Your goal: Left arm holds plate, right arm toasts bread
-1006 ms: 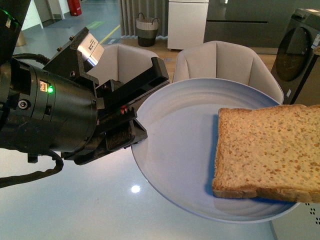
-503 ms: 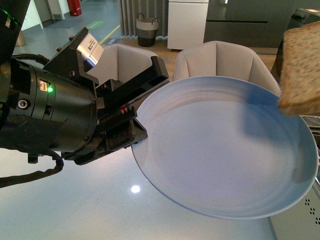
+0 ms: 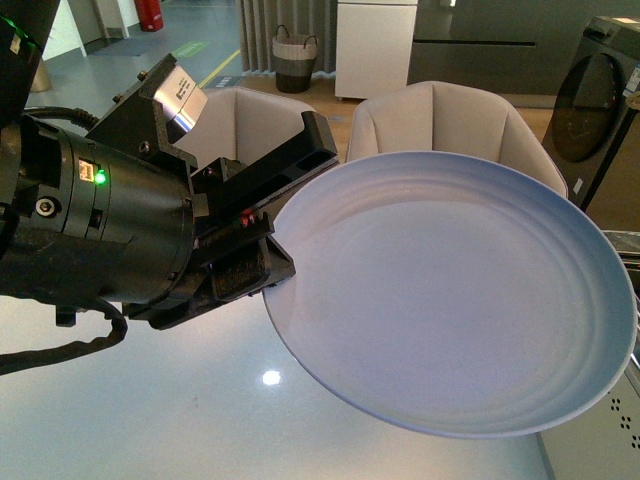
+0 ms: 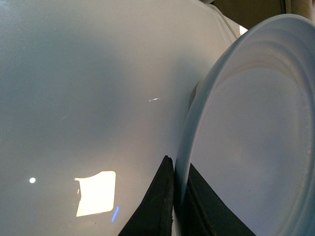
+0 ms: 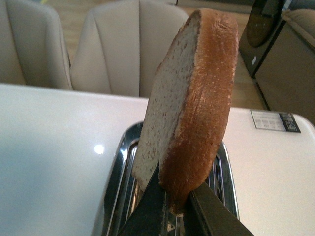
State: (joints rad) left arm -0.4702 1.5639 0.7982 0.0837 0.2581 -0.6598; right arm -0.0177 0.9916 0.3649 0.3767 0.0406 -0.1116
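Note:
The pale blue-grey plate (image 3: 450, 300) hangs tilted above the white table, bare of food. My left gripper (image 3: 268, 268) is shut on its left rim; in the left wrist view the black jaws pinch the plate (image 4: 246, 147) edge at my left gripper (image 4: 178, 196). The bread (image 5: 189, 93) is out of the front view. In the right wrist view it stands on edge, brown crust facing the camera, with my right gripper (image 5: 174, 209) shut on its lower corner. It hangs directly above the slots of a chrome toaster (image 5: 120, 172).
Two beige chairs (image 3: 450, 125) stand behind the table (image 3: 150, 420). A woven basket (image 3: 293, 58) and a white cabinet (image 3: 375, 45) are on the floor farther back. A dark appliance (image 3: 600, 100) stands at the right. A perforated metal edge (image 3: 615, 420) shows at the lower right.
The bread lay on the plate's right side a second ago, rose off to the upper right, and has now left the front view. The plate and left arm stayed still.

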